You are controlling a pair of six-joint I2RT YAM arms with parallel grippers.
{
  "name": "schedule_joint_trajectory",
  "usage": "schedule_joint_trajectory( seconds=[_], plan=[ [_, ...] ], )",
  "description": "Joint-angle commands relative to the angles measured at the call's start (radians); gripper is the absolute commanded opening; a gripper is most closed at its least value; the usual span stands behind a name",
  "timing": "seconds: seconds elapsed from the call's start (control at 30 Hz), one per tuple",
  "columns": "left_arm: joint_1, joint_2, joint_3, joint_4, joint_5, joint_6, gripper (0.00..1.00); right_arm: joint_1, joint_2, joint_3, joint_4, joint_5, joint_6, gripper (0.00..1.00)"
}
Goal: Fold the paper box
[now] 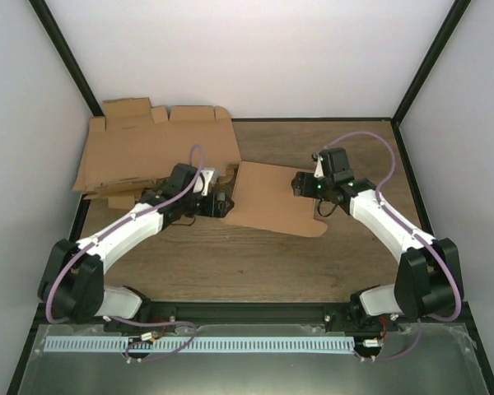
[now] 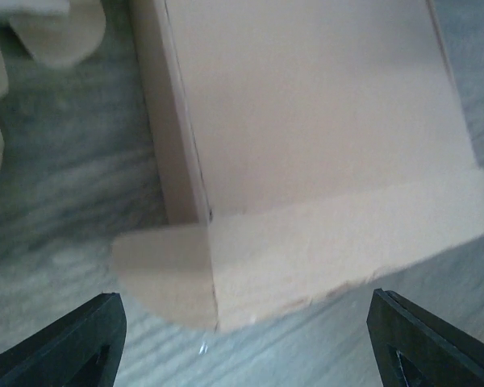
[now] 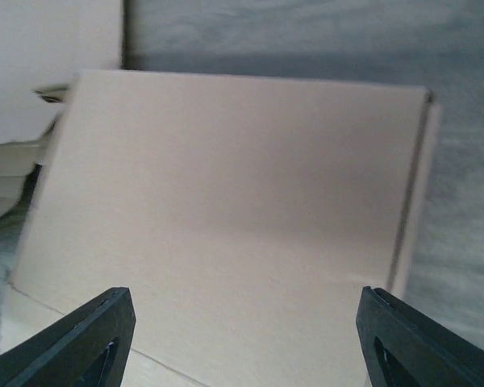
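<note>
The paper box (image 1: 272, 197) is a plain brown cardboard piece lying nearly flat in the middle of the wooden table. My left gripper (image 1: 222, 203) is open at its left edge. In the left wrist view the box (image 2: 306, 121) shows a narrow side flap and a rounded tab (image 2: 165, 274) just ahead of my open fingers (image 2: 73, 347). My right gripper (image 1: 300, 184) is open above the box's right edge. In the right wrist view the box panel (image 3: 226, 210) fills the frame between my spread fingers (image 3: 81, 347). Neither gripper holds anything.
A pile of flat brown cardboard blanks (image 1: 148, 148) lies at the back left, partly over the table edge. Black frame posts and white walls enclose the table (image 1: 255, 263). The left arm reaches across the front of the pile.
</note>
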Motion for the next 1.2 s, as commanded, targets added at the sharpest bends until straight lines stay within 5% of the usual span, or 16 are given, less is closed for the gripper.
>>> schedule_joint_trajectory(
  seconds=[0.0,0.8,1.0,1.17],
  plan=[
    [-0.003,-0.052,-0.107,0.073,0.063,0.116,0.85,0.001,0.077,0.109,0.033,-0.140,-0.122,0.79],
    [-0.112,-0.191,-0.218,0.086,0.104,0.081,0.86,-0.134,0.876,0.862,-0.103,-0.550,-0.569,0.81],
    [-0.114,-0.214,-0.217,0.055,0.148,0.089,0.87,-0.134,0.912,0.846,-0.144,-0.682,-0.655,0.72],
    [-0.114,-0.256,-0.216,0.052,0.141,0.064,0.87,-0.134,0.807,0.671,-0.069,-0.868,-0.680,0.62]
  ],
)
